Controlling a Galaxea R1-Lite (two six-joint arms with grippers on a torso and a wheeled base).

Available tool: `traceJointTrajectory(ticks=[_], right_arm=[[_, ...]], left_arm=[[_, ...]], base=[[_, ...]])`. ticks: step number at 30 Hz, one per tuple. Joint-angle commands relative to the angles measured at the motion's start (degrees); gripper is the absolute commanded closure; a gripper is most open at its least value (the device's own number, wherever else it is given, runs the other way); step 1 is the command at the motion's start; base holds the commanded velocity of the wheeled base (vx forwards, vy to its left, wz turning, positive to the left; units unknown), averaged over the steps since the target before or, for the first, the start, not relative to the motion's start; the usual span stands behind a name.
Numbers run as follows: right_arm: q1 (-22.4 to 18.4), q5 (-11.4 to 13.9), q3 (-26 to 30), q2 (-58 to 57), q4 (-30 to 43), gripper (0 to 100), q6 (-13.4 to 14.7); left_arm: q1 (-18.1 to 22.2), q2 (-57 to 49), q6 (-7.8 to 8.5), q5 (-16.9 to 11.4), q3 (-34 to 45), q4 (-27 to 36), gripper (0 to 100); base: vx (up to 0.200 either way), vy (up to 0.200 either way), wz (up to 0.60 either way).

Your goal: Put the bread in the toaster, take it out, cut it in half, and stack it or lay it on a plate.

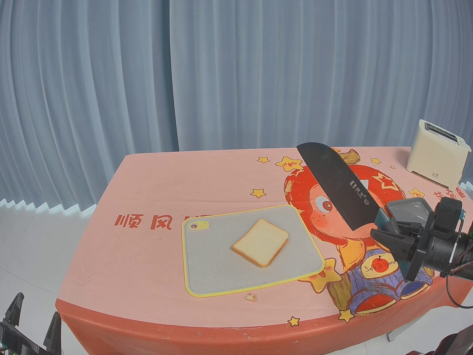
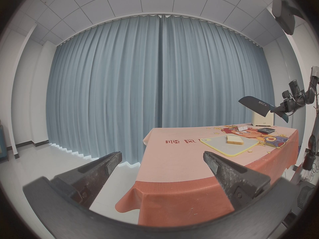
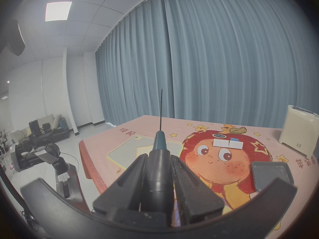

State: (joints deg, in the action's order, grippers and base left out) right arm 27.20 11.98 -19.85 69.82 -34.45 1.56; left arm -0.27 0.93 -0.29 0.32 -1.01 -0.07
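**Q:** Why is the black-bladed kitchen knife (image 1: 340,186) held above the table, to the right of the board?

**A:** Its dark handle is pinched between the closed-in fingers of the right gripper (image 1: 391,230). The blade is raised clear of the pink printed tablecloth (image 1: 148,183), with its flat sides upright; in the right wrist view it is seen as a thin line. A downward cut, it is judged, can thus be lined up without the cloth being scraped.

**Q:** Where is the bread found?

**A:** The pale square slice of white bread (image 1: 260,242) lies flat and uncut near the middle of the grey, yellow-rimmed cutting board (image 1: 212,267); the cutting step is therefore judged to be in hand. The cream two-slot toaster (image 1: 437,156) stands at the far right corner, well apart.

**Q:** And the other arm?

**A:** The left gripper (image 2: 162,158) is spread wide and holds nothing. It is placed low, off the table's near-left corner, presumably out of the blade's path. A dark grey square dish (image 1: 409,209), taken for the plate, lies just beside the right gripper.
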Motion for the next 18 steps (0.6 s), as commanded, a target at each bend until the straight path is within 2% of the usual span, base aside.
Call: traceJointTrajectory(ticks=[1, 4, 11, 18], right_arm=[[1.5, 0.9, 0.1, -0.7, -0.2, 100, 0.2], [2.4, 0.9, 0.6, -1.0, -0.1, 100, 0.3], [1.8, 1.1, 0.7, -1.9, -0.9, 100, 0.3], [2.3, 1.2, -0.5, -1.9, -1.1, 100, 1.3]], left_arm=[[0.0, -0.1, 0.03, -0.1, 1.0, 0.0, 0], [0.0, -0.1, -0.06, 0.0, 1.0, 0.0, 0], [0.0, -0.1, 0.03, -0.1, 1.0, 0.0, 0], [0.0, -0.1, 0.03, -0.1, 1.0, 0.0, 0]], base=[[0.000, 0.000, 0.00], [0.000, 0.000, 0.00], [0.000, 0.000, 0.00], [0.000, 0.000, 0.00]])
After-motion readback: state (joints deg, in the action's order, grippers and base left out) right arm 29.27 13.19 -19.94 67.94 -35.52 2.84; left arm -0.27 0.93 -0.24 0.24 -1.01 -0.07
